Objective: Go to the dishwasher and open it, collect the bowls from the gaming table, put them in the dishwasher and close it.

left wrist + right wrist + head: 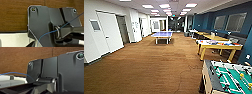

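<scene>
Bowls in bright orange, red-orange and blue (219, 43) seem to sit on the gaming table, though they show as little more than small coloured patches on its surface and I cannot count them or make out their shapes. That gaming table (224, 46), a long table with a white top, yellow edge and yellow legs, bearing a many-coloured game board, stands on the brown carpet (149, 67) along the dark blue wall (209, 21).

Taking the gaming table as the landmark: nearer the camera than it stands a table-football table (229, 77) with a green field, rods and a pale wooden body. Beyond it, along the same blue wall, runs a row of further yellow-topped tables (210, 36). Well apart from it, out in the middle of the room and farther away, is a blue table-tennis table (162, 35) on white legs. Across the room from it, a white wall holds a plain white door and a darker doorway (123, 28) just past it. Overhead, rectangular ceiling lights (164, 5) run down the length of the room.

Both wrist views look down on the same brown carpet past the robot's own dark plates, with a thin blue cable (50, 32) crossing each and a pale part of the robot's body below. The fingers of either gripper cannot be made out, so I cannot tell how far open they are or whether they hold anything.
</scene>
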You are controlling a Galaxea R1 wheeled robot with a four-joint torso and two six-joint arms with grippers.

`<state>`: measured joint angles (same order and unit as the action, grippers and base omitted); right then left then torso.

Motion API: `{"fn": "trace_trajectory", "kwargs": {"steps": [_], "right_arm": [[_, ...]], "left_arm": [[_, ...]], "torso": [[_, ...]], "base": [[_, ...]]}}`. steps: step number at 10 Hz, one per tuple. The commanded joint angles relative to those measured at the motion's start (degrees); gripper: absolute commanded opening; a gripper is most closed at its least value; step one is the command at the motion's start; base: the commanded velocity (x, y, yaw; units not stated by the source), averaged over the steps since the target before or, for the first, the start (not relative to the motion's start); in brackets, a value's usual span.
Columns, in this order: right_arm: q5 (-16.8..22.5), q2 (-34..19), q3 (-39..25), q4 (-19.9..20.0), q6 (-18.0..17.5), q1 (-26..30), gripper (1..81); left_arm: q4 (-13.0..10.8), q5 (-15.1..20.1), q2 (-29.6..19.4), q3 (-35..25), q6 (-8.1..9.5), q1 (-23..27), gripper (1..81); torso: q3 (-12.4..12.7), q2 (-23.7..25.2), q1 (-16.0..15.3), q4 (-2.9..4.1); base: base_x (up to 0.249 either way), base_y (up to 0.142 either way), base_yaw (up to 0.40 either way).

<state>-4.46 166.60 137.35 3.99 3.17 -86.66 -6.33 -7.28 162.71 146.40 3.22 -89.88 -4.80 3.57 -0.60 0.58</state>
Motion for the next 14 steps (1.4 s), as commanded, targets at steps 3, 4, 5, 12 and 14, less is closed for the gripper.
{"fn": "trace_trajectory", "kwargs": {"steps": [3,4,5,12,14], "right_arm": [[3.1,-0.3,-0.9,-0.6,0.0,2.8,81.1],[3.1,-0.3,-0.9,-0.6,0.0,2.8,81.1],[3.1,-0.3,-0.9,-0.6,0.0,2.8,81.1],[3.1,-0.2,-0.9,-0.7,0.0,2.8,81.1],[3.1,-0.2,-0.8,-0.6,0.0,2.8,81.1]], "left_arm": [[0.0,2.9,-0.9,0.1,0.03,2.4,81.1],[0.1,2.9,-0.9,0.1,0.03,2.4,81.1],[0.1,2.9,-0.9,0.1,0.03,2.4,81.1],[0.1,2.9,-0.9,0.1,0.03,2.2,81.1],[0.1,2.9,-0.9,0.1,0.03,2.2,81.1]], "torso": [[0.0,0.0,0.0,0.0],[0.0,0.0,0.0,0.0],[0.0,0.0,0.0,0.0],[0.0,0.0,0.1,0.0],[0.0,0.0,0.1,0.0]], "base": [[0.16,0.0,0.0],[0.152,0.0,0.0],[0.117,0.0,0.0],[0.107,0.0,0.0],[0.135,0.0,0.0]]}}
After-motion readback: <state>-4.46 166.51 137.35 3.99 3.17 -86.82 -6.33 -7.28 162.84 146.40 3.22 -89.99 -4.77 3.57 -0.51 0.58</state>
